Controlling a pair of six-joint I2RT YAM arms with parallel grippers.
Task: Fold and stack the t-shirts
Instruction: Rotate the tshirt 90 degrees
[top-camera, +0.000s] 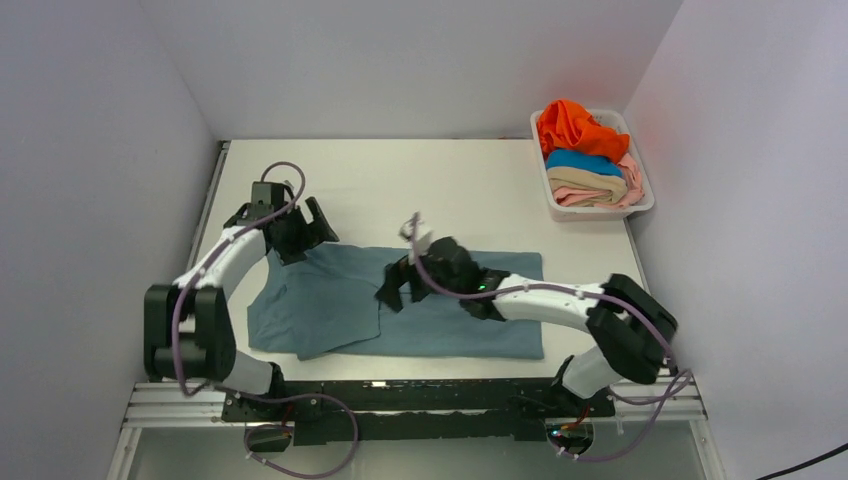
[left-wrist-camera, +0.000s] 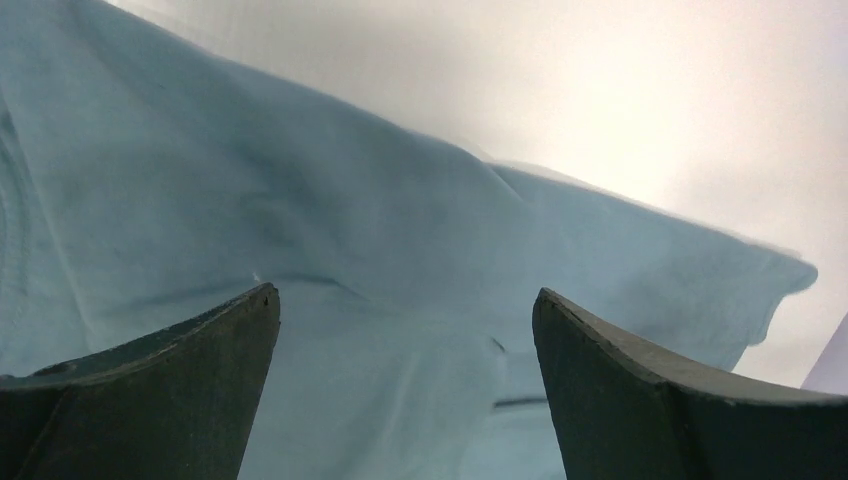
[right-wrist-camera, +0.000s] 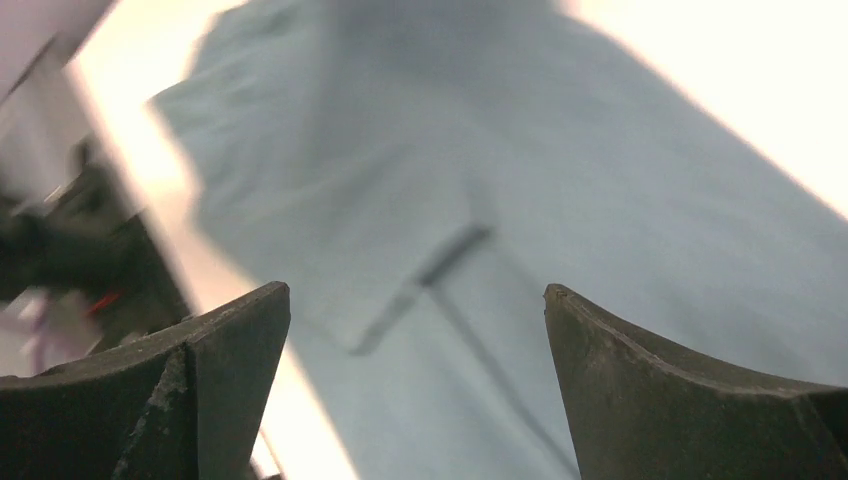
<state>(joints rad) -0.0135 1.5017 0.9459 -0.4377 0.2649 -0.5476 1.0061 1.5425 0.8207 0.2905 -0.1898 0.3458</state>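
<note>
Currently hovering, left pincer and right pincer both spread wide and empty, just above the grey-blue t-shirt flat on the surface. Soft, light, floppy; probably best pinched at a hem.

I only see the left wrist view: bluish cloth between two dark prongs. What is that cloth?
Observer: A grey-blue t-shirt, lying partly folded on the table.
Operator: Is the other arm doing anything?
Observer: The right tool hangs open over the shirt's middle.
Operator: Are there any more shirts?
Observer: Four, piled in a white basket at the table's far right corner: orange on top, then bright blue, tan and pale pink.
</note>
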